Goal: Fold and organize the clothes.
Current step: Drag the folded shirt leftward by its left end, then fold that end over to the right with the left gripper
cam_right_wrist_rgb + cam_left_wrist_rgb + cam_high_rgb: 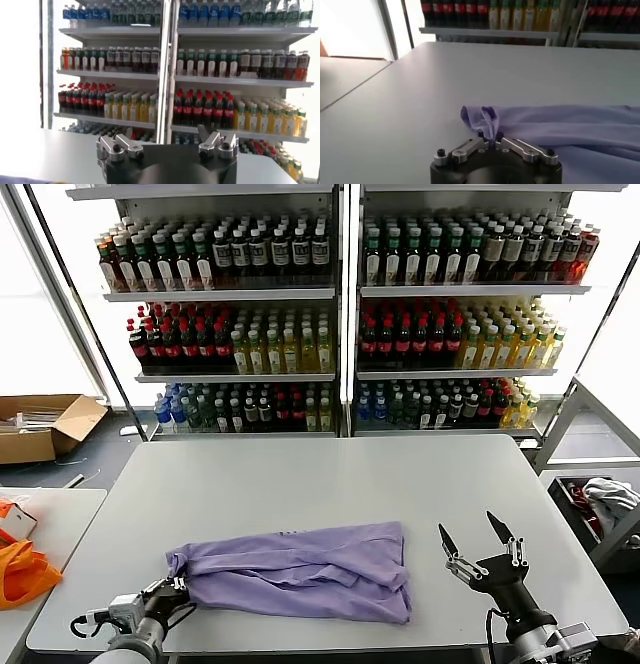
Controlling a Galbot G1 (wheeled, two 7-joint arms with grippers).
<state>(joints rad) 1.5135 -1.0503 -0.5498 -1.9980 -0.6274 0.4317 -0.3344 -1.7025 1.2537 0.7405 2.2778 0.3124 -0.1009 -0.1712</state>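
The clothes, a lavender T-shirt (300,569), lie folded into a long band across the near part of the grey table (330,474). My left gripper (178,586) is at the band's left end, shut on a bunched corner of the fabric. In the left wrist view that pinched corner (482,119) rises between the closed left gripper (490,136) and the rest of the T-shirt (560,122) runs away from it. My right gripper (478,536) stands open above the table, a little to the right of the shirt, holding nothing. In its own view only a sliver of the shirt shows.
Bright orange fabric (20,569) lies on a side table at the left. A cardboard box (45,424) sits on the floor beyond it. Shelves of bottles (340,314) stand behind the table. A bin with white-grey cloth (605,499) is at the right.
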